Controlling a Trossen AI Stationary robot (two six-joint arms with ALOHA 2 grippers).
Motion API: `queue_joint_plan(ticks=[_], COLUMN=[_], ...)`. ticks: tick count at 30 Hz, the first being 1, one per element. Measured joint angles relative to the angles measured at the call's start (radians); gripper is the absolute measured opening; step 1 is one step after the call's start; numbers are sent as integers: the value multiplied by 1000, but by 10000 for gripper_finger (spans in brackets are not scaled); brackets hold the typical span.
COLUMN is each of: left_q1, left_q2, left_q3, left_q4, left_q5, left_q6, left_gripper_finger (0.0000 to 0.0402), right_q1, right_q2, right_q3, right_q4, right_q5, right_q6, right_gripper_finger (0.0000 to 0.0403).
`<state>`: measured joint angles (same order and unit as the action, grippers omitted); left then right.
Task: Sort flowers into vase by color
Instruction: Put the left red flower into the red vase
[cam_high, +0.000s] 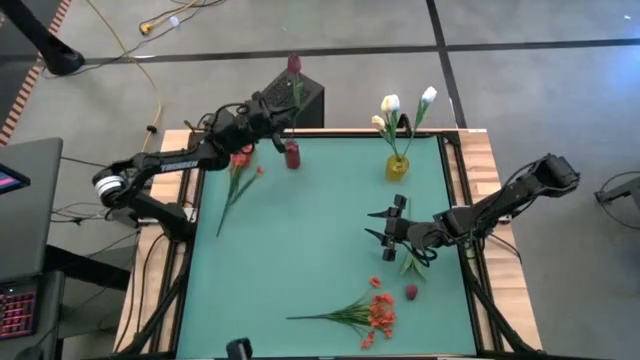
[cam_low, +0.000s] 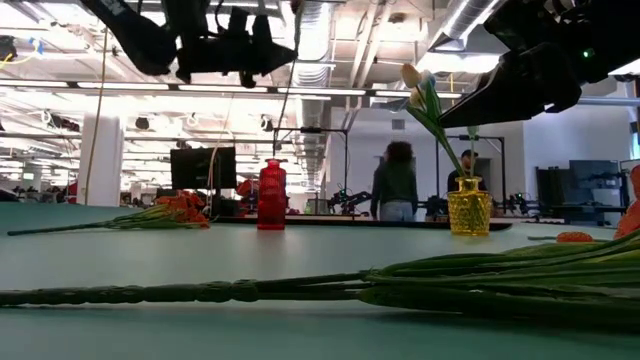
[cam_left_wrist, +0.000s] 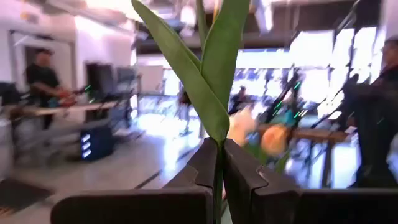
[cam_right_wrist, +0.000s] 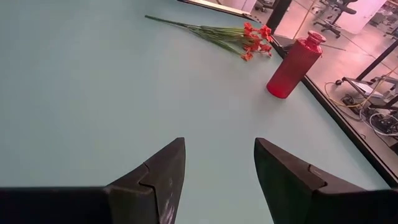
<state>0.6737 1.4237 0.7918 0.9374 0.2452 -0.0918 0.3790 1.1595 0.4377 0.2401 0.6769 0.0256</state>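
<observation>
- Left tool (cam_high: 283, 128) pinches a dark red flower (cam_high: 294, 64) by the stem, above the red vase (cam_high: 292, 154).
- White flowers (cam_high: 392, 104) stand in the yellow vase (cam_high: 397, 166).
- Right tool (cam_high: 388, 226) is part open, holding nothing, over the table (cam_high: 300, 240).
- Orange flowers (cam_high: 378, 312) lie near the table's front edge.

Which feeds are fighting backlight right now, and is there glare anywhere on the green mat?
Low view: bright ceiling lights sit behind everything, yet the red vase and yellow vase read fine. Left wrist view: bright windows wash out behind the flower that the left hand grips. High view: the mat is evenly lit, no glare. Right wrist view: even light around the open right hand.
</observation>
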Motion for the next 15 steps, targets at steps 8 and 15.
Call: queue_joint_plan(ticks=[8,15], left_q1=[31,43], left_q2=[37,37], left_q3=[1,1], left_q4=[74,35], left_q5=[12,11], left_q6=[5,33], left_gripper_finger=[0,0], right_q1=[-1,-3], right_q2=[0,0], right_q3=[0,0], right_q4=[0,0], right_q5=[0,0], right_q6=[-7,-8], right_gripper_finger=[216,216])
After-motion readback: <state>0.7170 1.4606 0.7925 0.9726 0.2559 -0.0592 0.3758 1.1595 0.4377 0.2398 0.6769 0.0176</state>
